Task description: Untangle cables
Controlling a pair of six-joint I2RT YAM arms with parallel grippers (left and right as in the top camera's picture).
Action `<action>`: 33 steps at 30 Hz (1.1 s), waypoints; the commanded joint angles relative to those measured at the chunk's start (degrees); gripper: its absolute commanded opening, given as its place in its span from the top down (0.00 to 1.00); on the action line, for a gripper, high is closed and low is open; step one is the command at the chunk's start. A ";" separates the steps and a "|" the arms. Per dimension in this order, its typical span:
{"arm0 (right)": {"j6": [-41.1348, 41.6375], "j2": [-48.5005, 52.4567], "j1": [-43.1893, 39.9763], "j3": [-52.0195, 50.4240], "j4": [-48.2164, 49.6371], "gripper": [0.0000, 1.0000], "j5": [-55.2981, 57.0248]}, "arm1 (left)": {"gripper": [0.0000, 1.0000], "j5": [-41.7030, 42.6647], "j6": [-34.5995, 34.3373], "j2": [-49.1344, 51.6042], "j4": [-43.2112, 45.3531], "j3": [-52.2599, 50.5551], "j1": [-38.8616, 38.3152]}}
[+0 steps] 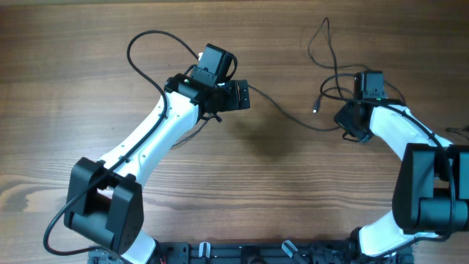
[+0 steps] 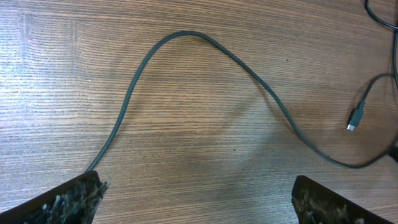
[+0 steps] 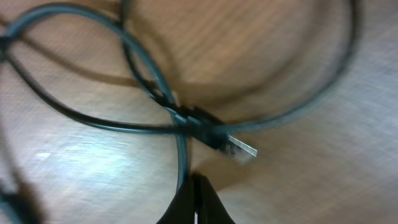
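Thin black cables lie on the wooden table. One cable runs from beside my left gripper rightwards to my right gripper. In the left wrist view it arcs up from beside the left finger, and a small plug end lies at the right. My left gripper is wide open with nothing between its fingers. More cable loops bunch at the far right. In the right wrist view my right gripper is shut on a cable strand, next to a USB plug among crossing loops.
A thicker black wire belonging to the left arm loops over the table at the back left. The wooden table shows bare wood between the arms. The arm bases stand at the front edge.
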 commanded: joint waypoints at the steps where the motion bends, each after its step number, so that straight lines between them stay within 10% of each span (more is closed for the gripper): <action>1: -1.66 5.14 0.26 -1.97 1.73 0.96 -12.22 | 0.00 -0.57 -0.55 0.33 -0.11 -0.04 0.00; 12: 10.64 0.37 0.28 -1.55 2.47 0.57 -11.43 | 0.00 -0.57 -0.55 0.33 -2.32 -0.04 0.00; 20: 7.06 1.22 10.25 -1.55 2.58 0.54 7.96 | 0.00 -0.57 -0.55 0.33 -0.83 -0.04 0.00; 33: 7.45 9.33 12.44 -1.29 2.47 0.96 -7.89 | 0.00 -0.50 -0.55 0.33 -2.84 -0.04 0.00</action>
